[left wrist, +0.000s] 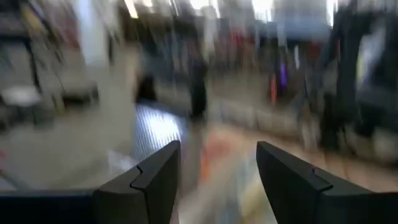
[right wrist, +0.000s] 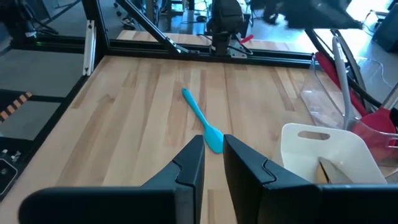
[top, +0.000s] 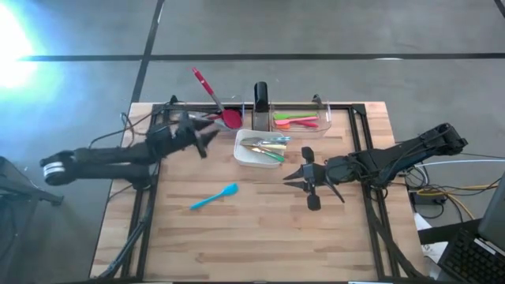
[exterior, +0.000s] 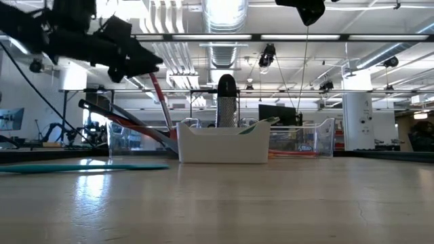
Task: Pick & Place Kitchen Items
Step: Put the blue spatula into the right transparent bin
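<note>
A blue silicone spoon lies flat on the wooden table, left of centre; it also shows in the right wrist view. A red spoon leans in the left clear bin, its handle sticking out over the far rim. Green, pink and orange utensils lie in the right clear bin. Several small utensils lie in the white dish. My left gripper is open and empty, raised beside the left bin. My right gripper is shut and empty, right of the dish, pointing at the blue spoon.
A black-handled upright grater stands between the two bins at the table's far edge. Bare wood lies in front of the dish and around the blue spoon. A black frame runs along the table's sides.
</note>
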